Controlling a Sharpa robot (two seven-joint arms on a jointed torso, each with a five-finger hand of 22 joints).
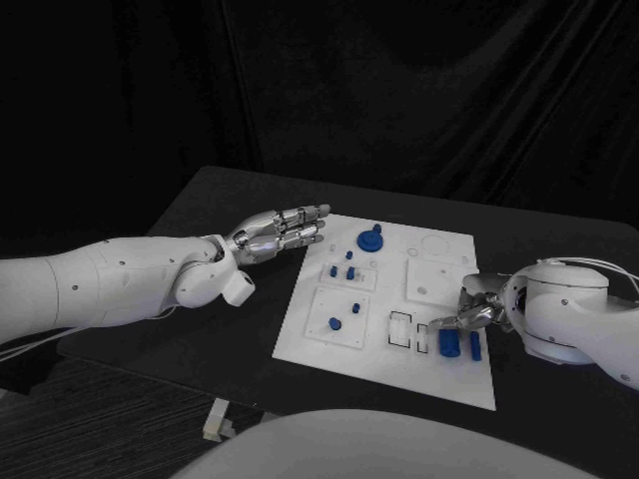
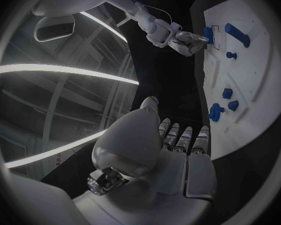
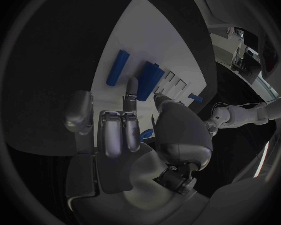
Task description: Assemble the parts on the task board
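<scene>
The white task board (image 1: 384, 369) lies mid-table. My right hand (image 1: 471, 313) is over its near right part, forefinger and thumb pinching a ribbed blue block (image 1: 449, 341) (image 3: 150, 77) beside the rectangular slots (image 1: 406, 329). A blue bar (image 1: 475, 345) (image 3: 117, 68) lies flat just to the right of that block. My left hand (image 1: 277, 235) hovers at the board's far left edge, fingers straight and holding nothing. The left wrist view shows the right hand (image 2: 183, 39) with the block (image 2: 207, 34) at its fingertips.
A blue round knob (image 1: 370, 239) stands on the board's far part, and small blue pegs (image 1: 341, 270) sit in the left plates. Hexagonal and round recesses (image 1: 437, 245) mark the far right. Black table (image 1: 205, 329) surrounds the board.
</scene>
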